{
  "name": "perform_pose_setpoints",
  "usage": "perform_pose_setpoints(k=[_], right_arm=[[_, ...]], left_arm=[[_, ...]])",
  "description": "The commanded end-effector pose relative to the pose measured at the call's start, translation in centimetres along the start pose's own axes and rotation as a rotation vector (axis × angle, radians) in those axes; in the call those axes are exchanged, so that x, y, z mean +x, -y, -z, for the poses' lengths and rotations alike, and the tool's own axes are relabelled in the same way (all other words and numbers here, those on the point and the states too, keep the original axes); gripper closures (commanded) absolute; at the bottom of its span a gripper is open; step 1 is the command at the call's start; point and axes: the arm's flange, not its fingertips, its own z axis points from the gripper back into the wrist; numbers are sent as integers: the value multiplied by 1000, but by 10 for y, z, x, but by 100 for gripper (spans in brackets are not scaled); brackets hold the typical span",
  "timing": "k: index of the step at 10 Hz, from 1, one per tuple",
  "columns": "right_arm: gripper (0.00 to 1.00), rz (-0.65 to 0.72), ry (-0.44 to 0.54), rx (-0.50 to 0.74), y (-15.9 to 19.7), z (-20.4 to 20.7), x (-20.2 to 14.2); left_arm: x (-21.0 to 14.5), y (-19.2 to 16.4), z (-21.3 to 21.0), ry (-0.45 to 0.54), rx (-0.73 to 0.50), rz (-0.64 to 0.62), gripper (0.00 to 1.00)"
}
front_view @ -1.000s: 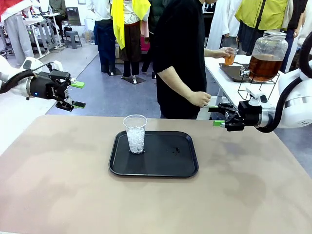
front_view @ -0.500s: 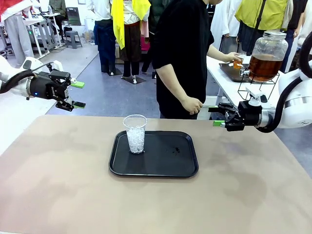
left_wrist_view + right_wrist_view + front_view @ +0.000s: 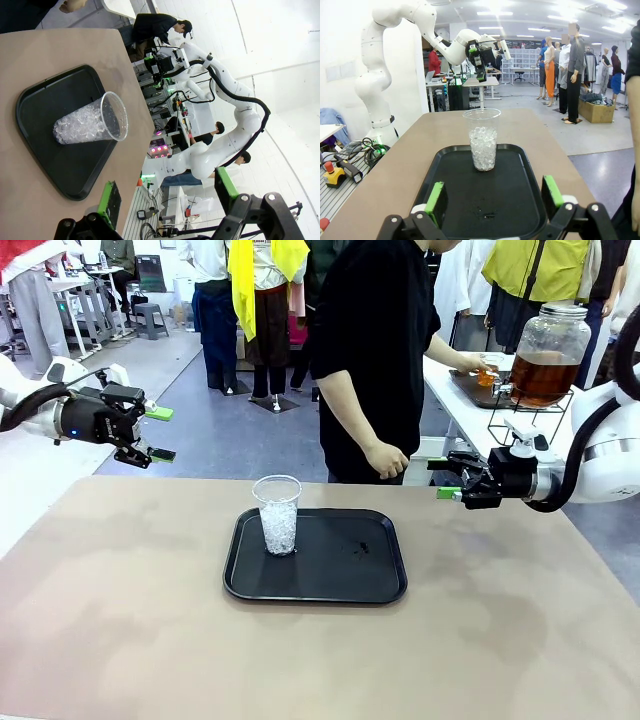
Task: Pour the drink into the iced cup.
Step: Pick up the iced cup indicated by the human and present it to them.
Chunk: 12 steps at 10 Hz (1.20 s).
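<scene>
Clear plastic cup of ice (image 3: 278,515): centre frame, on black rectangular tray (image 3: 330,585). Amber drink (image 3: 540,380): in round glass dispenser jar (image 3: 553,335), upper right. Left tool (image 3: 161,434), right tool (image 3: 441,478): both released. Risk: hasty pouring could topple the light cup.

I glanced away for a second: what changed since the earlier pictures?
The person's hand carried the small cup rightward toward the dispenser jar; their other hand dropped lower and leftward. The iced cup, tray, left tool and right tool stayed put, both tools open.
</scene>
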Motion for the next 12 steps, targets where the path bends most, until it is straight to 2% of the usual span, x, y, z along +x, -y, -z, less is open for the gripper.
perform_pose_setpoints(k=[1, 12], right_arm=[[0, 0, -8, 2, 5, 2, 4], [0, 0, -8, 2, 5, 2, 4]], left_arm=[[0, 0, -1, -2, 2, 3, 0], [0, 0, -1, -2, 2, 3, 0]])
